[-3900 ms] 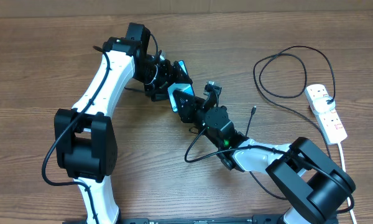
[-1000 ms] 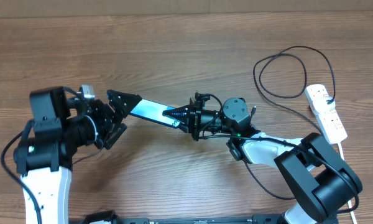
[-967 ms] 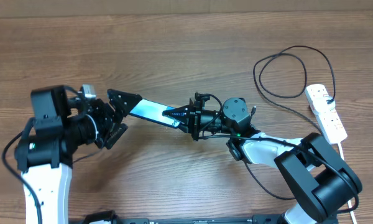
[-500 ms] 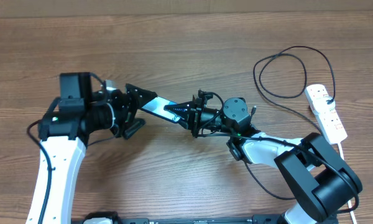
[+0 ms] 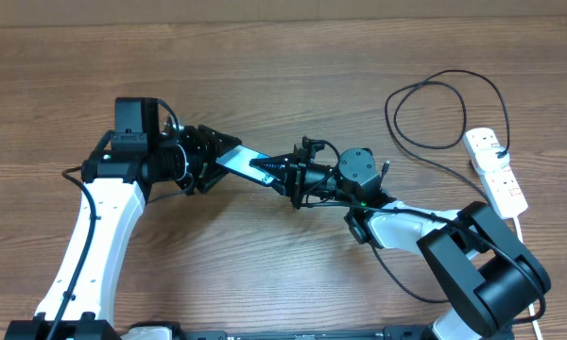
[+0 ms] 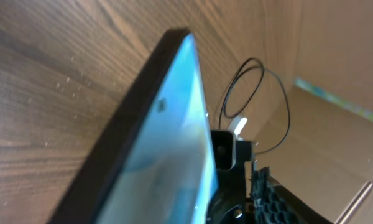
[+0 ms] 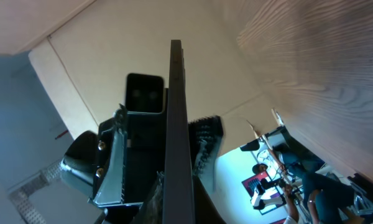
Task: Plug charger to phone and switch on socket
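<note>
Phone [image 5: 249,162] hangs above the bench [image 5: 265,76], right fingers [image 5: 285,170] pinching its right end, likely to steady it. Left fingers [image 5: 217,144] sit round the left end; I cannot tell if they grip.

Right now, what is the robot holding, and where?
The right gripper pinches the phone by one end. The left gripper is around the other end; its grip is unclear.

Phone at mid-table, socket at the far right

The phone [image 5: 250,166] is found over the middle of the table [image 5: 293,57] — the left gripper [image 5: 208,156] at its left end, the right gripper [image 5: 282,173] at its right. The socket [image 5: 496,172] is laid by the right edge, the charger [image 5: 389,109] looped just left of it.
</note>
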